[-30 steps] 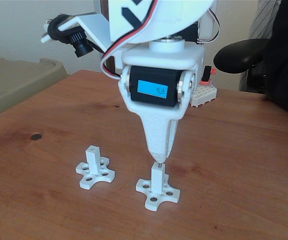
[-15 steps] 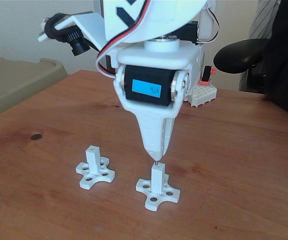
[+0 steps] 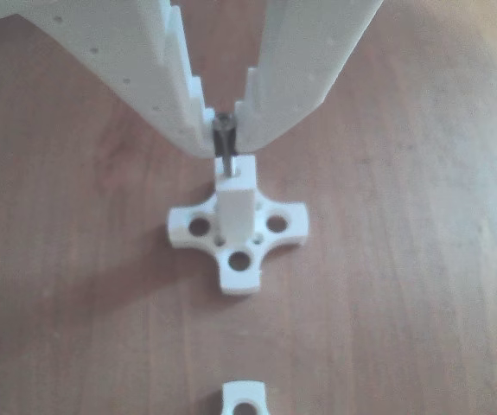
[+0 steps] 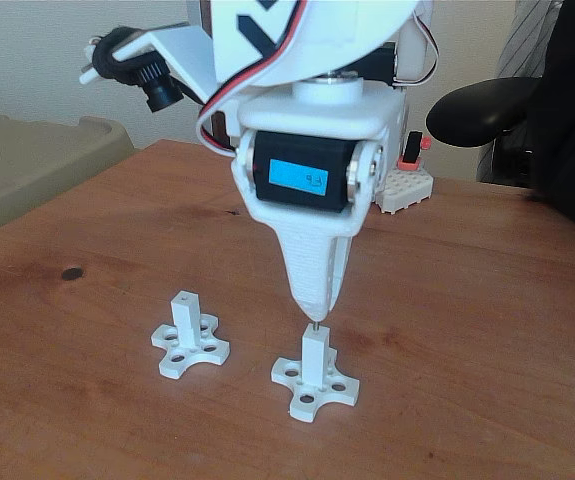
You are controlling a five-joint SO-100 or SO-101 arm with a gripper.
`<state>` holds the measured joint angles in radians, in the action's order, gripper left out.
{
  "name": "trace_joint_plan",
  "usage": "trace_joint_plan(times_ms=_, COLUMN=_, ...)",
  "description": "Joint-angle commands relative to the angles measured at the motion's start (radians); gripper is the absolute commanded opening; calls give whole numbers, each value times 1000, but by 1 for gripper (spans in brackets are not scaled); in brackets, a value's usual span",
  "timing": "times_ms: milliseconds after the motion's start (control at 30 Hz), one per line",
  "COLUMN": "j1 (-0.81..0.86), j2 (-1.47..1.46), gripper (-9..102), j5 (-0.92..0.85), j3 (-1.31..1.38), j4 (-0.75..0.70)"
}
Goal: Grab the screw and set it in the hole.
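Directly above the right-hand post (image 4: 314, 352) in the fixed view, we have our end effector (image 4: 313, 306) pinching the screw (image 3: 225, 143) by its head, shank pointing straight down. In the other view its tip meets the post's top face, at or just inside the hole (image 3: 229, 172); how deep it sits we cannot tell. We judge this the insertion step, nearly done. Next we would lower a little, keeping the screw upright, then spread the fingers (image 3: 177, 95) without tipping it. A second post (image 4: 185, 317) stands free on the counter (image 4: 487, 330).
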<state>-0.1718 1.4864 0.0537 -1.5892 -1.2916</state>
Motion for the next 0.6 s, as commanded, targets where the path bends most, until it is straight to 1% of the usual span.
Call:
trace_joint_plan(times_ms=0, j1=-11, j2=34, gripper=-4, j5=-5, j3=81, j4=6)
trace_joint_plan(times_ms=567, j1=-9, j2=21, gripper=-4, j5=-5, j3=80, j4=32)
